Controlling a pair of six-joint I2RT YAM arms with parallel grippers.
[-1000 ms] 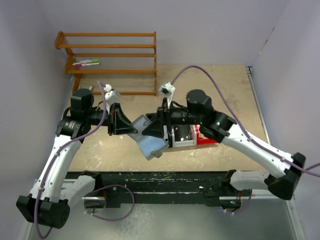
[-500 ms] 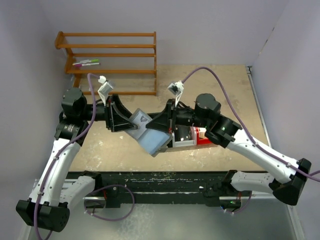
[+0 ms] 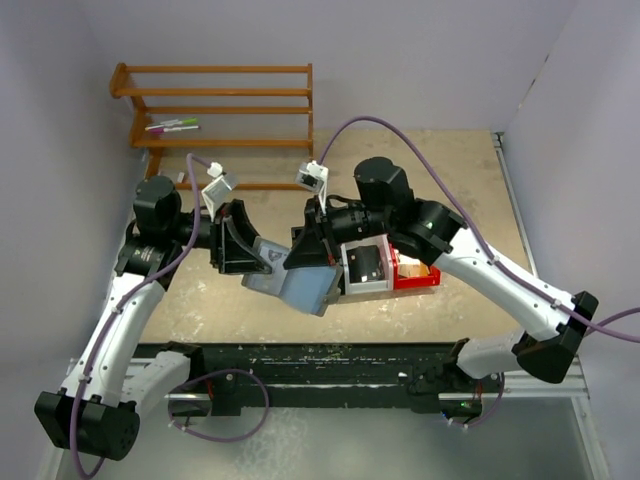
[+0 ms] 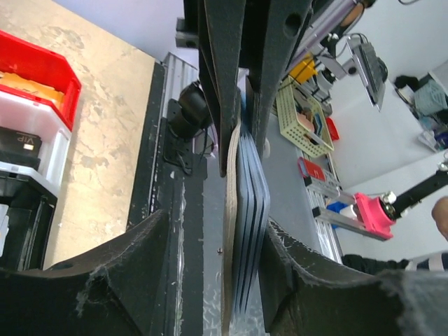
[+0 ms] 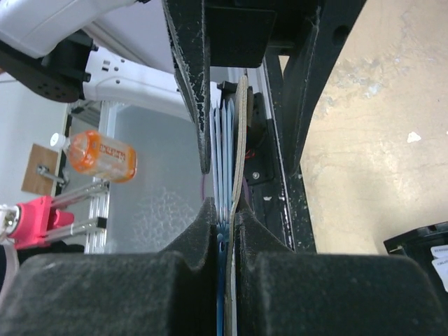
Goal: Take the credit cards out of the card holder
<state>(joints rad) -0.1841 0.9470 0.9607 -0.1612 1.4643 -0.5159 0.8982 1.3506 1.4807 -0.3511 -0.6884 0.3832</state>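
Observation:
The blue-grey card holder (image 3: 305,290) hangs in the air between my two grippers, over the table's near part. My right gripper (image 3: 300,262) is shut on one edge of it; in the right wrist view the pads pinch the holder (image 5: 222,140) edge-on, its thin blue layers and a tan layer (image 5: 241,126) fanning out past the tips. My left gripper (image 3: 262,258) stands open around the opposite edge. In the left wrist view the holder (image 4: 248,210) rests against one finger (image 4: 294,266), with a gap to the other. The credit cards cannot be told apart from the holder's layers.
A white bin (image 3: 365,265) and a red bin (image 3: 415,275) sit on the table to the right of the right gripper's fingers. A wooden rack (image 3: 220,110) with markers (image 3: 172,126) stands at the back left. A black rail (image 3: 330,365) runs along the near edge.
The left gripper has opened off the holder, and the right gripper has shut on it. The right arm swung left, and the holder sits slightly higher and flatter.

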